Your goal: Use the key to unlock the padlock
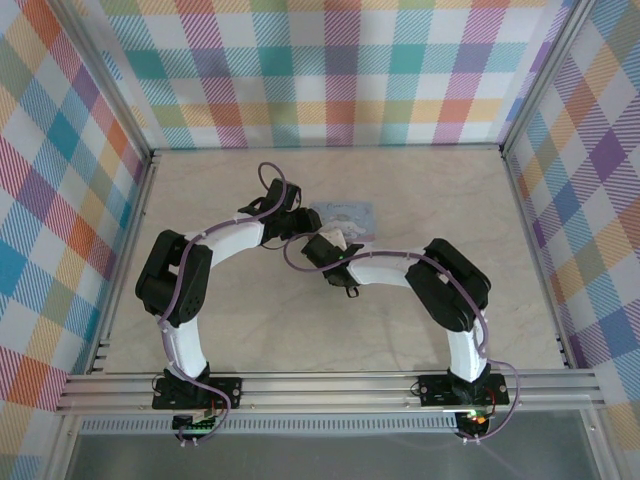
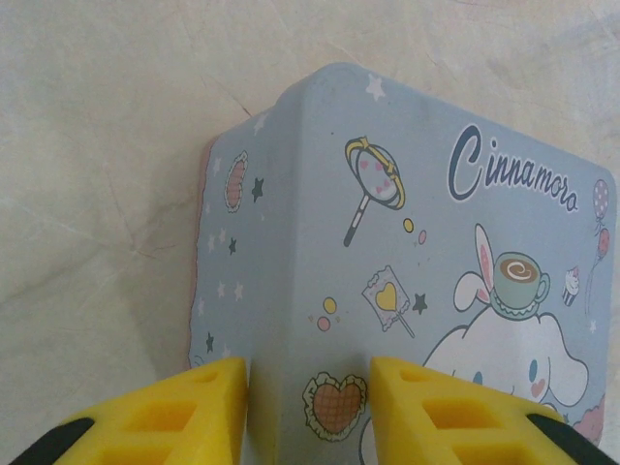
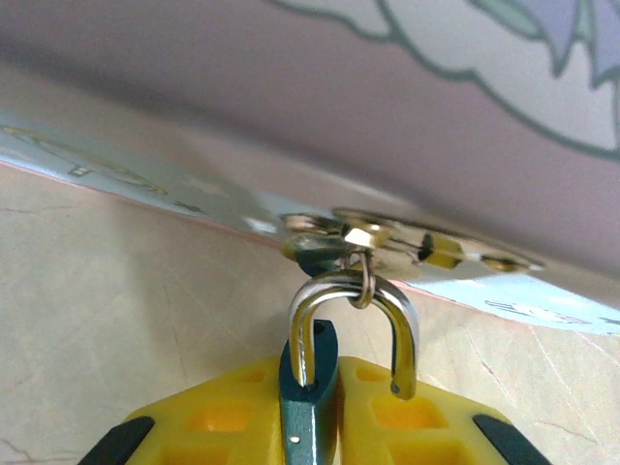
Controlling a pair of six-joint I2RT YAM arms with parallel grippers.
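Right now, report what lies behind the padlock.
Behind the padlock, pinched between the right gripper's yellow fingers, are the tin's brass-coloured hasp, which its shackle hangs from, and the tin's pinkish side wall. The padlock's lower body is covered by the fingers.

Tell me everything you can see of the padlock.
The padlock is small, with a dark teal-blue body seen edge-on, pinched between the right claw's yellow fingers. Its shiny silver shackle arches up through a small wire ring on the tin's brass-coloured latch. One shackle leg looks free of the body.
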